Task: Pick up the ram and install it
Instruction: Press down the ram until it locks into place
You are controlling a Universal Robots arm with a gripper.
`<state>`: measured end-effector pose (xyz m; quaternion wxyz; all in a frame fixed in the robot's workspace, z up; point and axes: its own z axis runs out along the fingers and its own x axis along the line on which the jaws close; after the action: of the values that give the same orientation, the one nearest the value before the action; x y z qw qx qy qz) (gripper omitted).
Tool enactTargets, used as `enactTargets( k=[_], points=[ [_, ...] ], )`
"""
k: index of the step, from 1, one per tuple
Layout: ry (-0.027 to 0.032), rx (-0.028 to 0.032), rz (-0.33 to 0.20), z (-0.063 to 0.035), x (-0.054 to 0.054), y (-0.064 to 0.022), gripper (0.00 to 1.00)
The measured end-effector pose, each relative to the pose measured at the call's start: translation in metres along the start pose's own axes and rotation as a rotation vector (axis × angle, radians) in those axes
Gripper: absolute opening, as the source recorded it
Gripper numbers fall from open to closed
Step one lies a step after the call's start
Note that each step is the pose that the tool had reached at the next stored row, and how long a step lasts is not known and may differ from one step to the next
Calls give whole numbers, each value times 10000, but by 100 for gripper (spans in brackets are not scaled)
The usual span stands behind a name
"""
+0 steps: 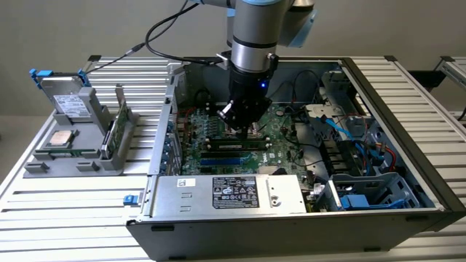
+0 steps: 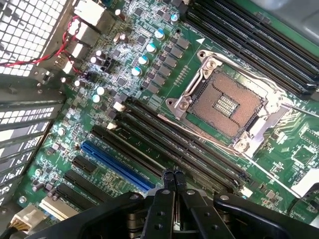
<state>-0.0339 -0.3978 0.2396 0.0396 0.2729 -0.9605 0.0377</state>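
I have the claw (image 1: 246,129) down inside the open computer case (image 1: 407,98), its two black fingers (image 2: 167,191) pressed together with nothing between them. From the wrist view the fingertips hang just above the row of long dark memory slots (image 2: 184,144) that run beside the bare processor socket (image 2: 227,104), with the blue expansion slot (image 2: 117,167) a little further off on the green motherboard (image 2: 149,74). In the exterior view I see the ram (image 1: 237,145) lying seated in one of those slots, a dark narrow stick directly under the claw; I cannot tell whether the fingertips touch it. On the table (image 1: 65,207), to the exterior view's left of the case, the grey parts stand (image 1: 80,153) carries the square silver processor chip (image 1: 60,138), a green card (image 1: 113,128) standing upright on its edge, and a drive with blue tabs (image 1: 65,95) at its back. The silver power supply (image 1: 229,194) sits along the case's near wall.
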Motion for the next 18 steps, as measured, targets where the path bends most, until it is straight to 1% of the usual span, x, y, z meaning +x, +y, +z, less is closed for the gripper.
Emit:
enactTargets(
  k=[6, 18],
  points=[
    [-4, -22, 593, -4, 1, 0, 10],
    [58, -36, 1837, -5, 1, 0, 10]
  ],
)
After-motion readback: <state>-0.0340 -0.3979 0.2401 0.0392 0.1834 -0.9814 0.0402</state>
